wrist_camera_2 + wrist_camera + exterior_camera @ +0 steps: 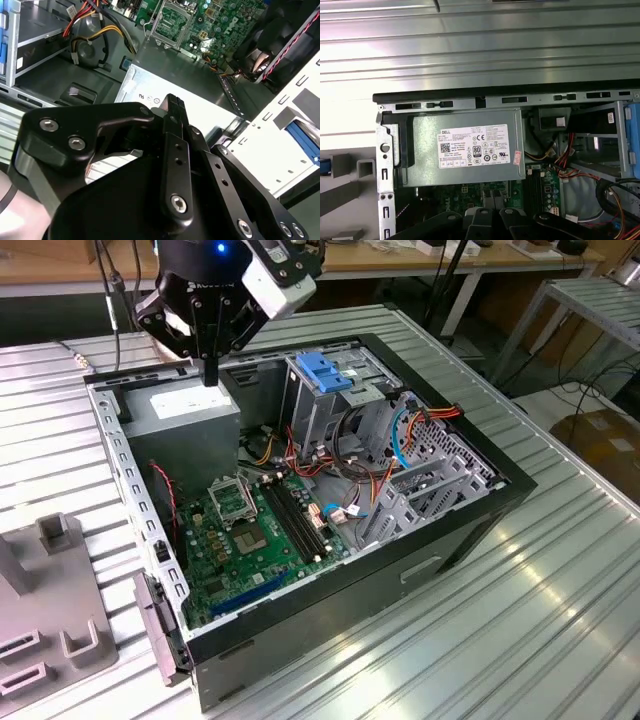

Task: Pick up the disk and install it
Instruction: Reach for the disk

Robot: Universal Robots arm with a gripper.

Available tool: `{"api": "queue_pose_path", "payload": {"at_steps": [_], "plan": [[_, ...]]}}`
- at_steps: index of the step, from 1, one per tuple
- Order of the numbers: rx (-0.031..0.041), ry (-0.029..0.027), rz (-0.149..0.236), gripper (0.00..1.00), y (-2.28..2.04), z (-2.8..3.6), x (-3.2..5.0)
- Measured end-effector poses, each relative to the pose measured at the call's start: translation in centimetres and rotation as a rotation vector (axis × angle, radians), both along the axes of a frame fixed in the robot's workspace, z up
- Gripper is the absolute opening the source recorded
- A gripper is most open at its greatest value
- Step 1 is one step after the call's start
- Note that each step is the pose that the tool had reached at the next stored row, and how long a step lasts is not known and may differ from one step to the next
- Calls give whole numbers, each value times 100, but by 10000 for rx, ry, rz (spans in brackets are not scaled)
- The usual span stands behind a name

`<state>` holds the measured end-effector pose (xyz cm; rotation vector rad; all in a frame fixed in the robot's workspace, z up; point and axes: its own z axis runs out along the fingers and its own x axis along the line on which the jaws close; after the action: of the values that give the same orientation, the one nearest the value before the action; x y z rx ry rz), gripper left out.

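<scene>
Open computer case [470,515] lies on ribbed metal worktop [570,620]. Gripper [210,376] hangs just above grey power supply [185,408] in case corner, toward exterior view's left. Fingers [174,131] pressed together, nothing between them. Disk [303,140]: in second wrist view, just sliver of light-blue rail and grey metal, outside case past slotted wall, well apart from gripper. Grey holder [55,625] on worktop beside case. Blue bracket [325,370] tops drive cage. Green motherboard [250,540] on case floor.
</scene>
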<state>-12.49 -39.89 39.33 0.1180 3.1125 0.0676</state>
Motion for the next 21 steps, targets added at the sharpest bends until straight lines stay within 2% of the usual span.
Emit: {"api": "queue_pose_path", "payload": {"at_steps": [7,21], "plan": [[0,0,0,10,0,0,-41],[0,0,1,10,0,0,-175]]}}
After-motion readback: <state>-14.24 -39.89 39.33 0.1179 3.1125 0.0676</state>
